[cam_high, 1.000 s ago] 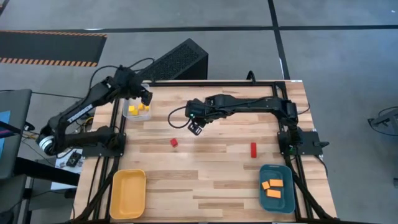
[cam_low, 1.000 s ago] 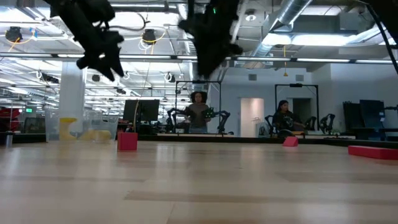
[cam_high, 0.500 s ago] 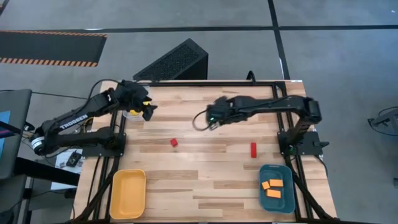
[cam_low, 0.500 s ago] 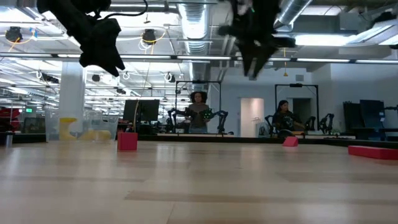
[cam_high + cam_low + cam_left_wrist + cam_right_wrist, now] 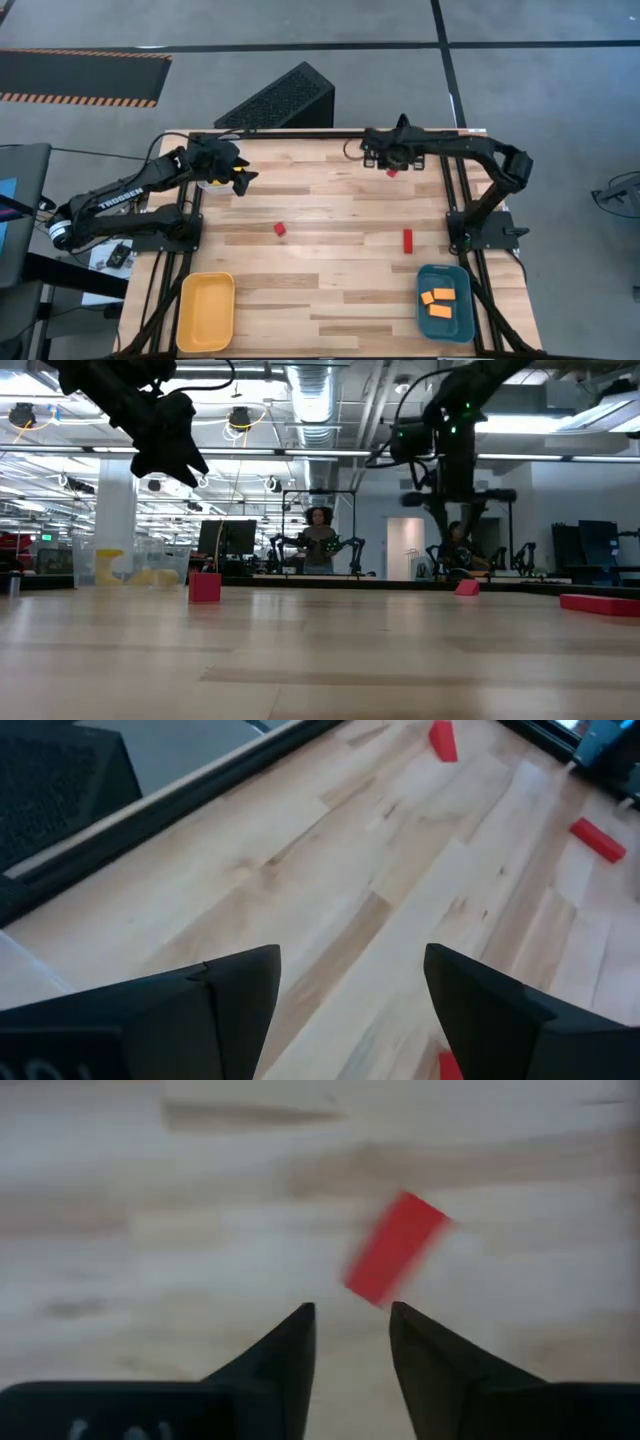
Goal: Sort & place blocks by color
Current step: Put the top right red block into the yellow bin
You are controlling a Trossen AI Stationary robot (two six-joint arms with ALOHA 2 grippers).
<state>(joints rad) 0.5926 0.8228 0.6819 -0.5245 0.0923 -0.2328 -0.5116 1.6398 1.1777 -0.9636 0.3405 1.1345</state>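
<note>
Reference landmark: the small red wooden cube [image 5: 280, 229] near the middle of the pale wood worktop [image 5: 340, 290]. All positions are given from it.

1. The empty yellow plastic tray [image 5: 206, 310] lies left of the cube, at the near left corner.
2. My left tool [image 5: 240, 178] hangs left of the cube and farther back, beside the clear plastic tray [image 5: 85, 565] that holds the yellow blocks [image 5: 150, 575]. Its fingers [image 5: 240, 985] are spread wide with nothing between them. This arm waits.
3. My right tool [image 5: 390, 160] hangs right of the cube, at the far edge, above the small red slanted block [image 5: 392, 172]. In the right wrist view the fingers [image 5: 290, 1345] are parted by a narrow gap and carry nothing. The block [image 5: 395, 1247] lies just ahead of the tips, turned diagonally to them.
4. Step in hand, as I judge it: grasping this block.
   - Widen the gap first; it looks too narrow for the block.
   - Turn the wrist until the fingers face the block's long flat sides.
   - Centre over it, descend straight, then close.
   - Risk: a corner contact would spin the block away.
5. The red wooden bar [image 5: 407, 240] lies right of the cube, at about the same depth.
6. The teal plastic tray [image 5: 444, 275] lies right of the cube, at the near right corner, holding the orange blocks [image 5: 437, 303].
</note>
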